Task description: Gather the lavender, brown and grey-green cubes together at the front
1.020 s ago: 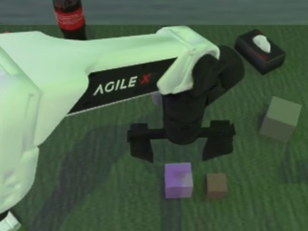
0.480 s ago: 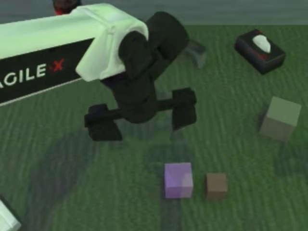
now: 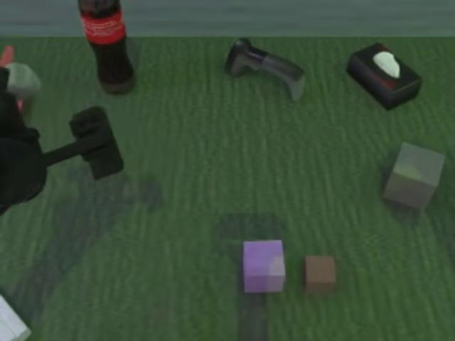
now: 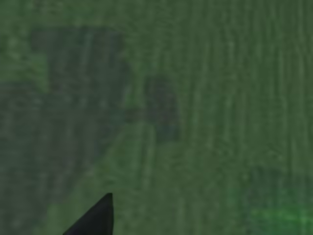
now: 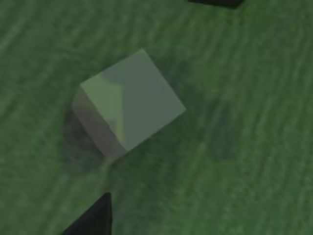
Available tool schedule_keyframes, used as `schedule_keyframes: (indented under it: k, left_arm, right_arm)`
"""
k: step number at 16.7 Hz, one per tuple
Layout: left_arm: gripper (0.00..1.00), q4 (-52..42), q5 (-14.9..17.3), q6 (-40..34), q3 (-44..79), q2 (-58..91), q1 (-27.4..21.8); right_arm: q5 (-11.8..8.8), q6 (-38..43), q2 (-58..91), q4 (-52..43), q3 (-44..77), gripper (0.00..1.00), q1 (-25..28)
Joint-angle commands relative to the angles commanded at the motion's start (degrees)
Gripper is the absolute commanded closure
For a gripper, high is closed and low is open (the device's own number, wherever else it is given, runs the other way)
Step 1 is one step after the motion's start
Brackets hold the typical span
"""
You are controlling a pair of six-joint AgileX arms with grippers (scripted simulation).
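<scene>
- Lavender cube sits on the carpet at front centre; brown cube just beside it on the right, small gap, not touching.
- Grey-green cube is well apart, at the right edge mid-table, alone. Right wrist view looks straight down on it, turned at an angle to the carpet ribs.
- Left gripper at the far left edge, over bare carpet; only one finger shows, so opening: cannot tell. It holds nothing that can be seen.
- Right gripper: one dark fingertip in its wrist view, near the grey-green cube, not touching. Opening: cannot tell.
- Back row: cola bottle, scanner, black tissue box.
</scene>
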Motion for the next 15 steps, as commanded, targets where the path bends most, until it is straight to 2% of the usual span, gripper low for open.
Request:
schedule_keyframes:
  k: [4,8,12,15]
  left_arm:
    - [0.0,11.7,0.2,10.9,-19.0,-23.0,9.3]
    - [0.0,22.3,0.9,22.2,-33.6,-40.6,16.6]
    - [0.0,30.2,1.6,31.1,-42.6,-53.6,21.2]
    - [0.0,33.3,1.9,34.6,-45.6,-58.0,22.7]
  right_arm:
    - [0.2,-10.3,23.5,-12.3,17.2,0.0,1.4]
    - [0.3,-19.0,42.0,-22.5,32.4,0.0,2.6]
    - [0.1,-24.8,54.7,-29.0,43.3,0.0,3.4]
    - [0.0,-27.0,59.1,-31.2,47.4,0.0,3.7]
